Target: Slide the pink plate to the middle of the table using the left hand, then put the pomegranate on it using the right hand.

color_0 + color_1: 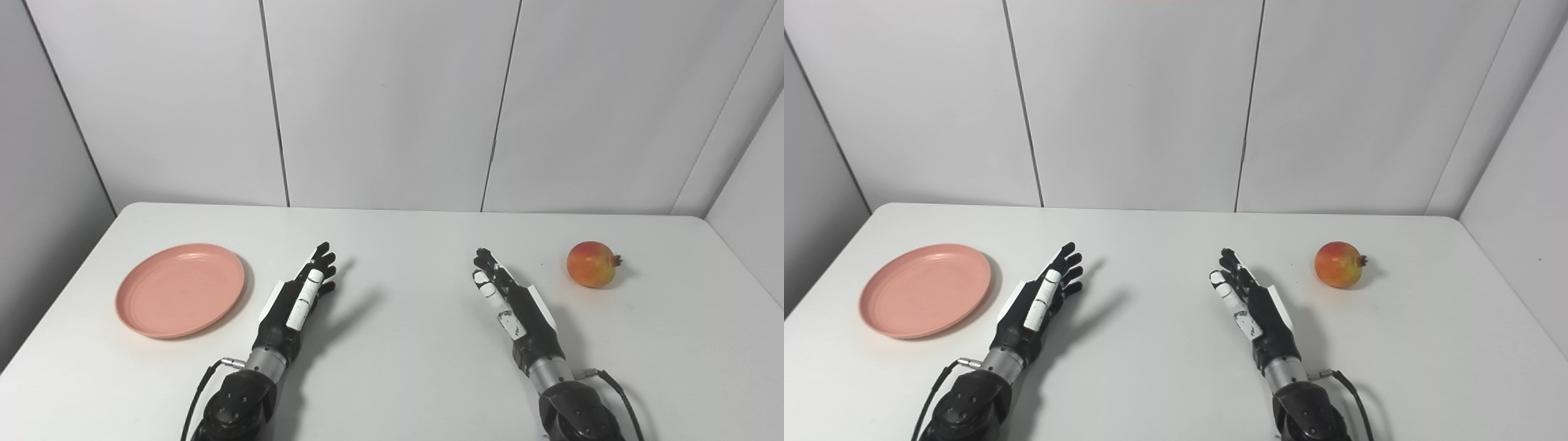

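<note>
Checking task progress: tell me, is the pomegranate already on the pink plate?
No, the pomegranate sits on the bare table at the right, far from the empty pink plate at the left.

Bare table between plate and pomegranate.

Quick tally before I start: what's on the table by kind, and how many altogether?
Plates: 1, the pink plate, empty, on the left
Fruit: 1, the pomegranate, on the right
Total: 2
Both lie untouched; the left hand and right hand are open between them.
</note>
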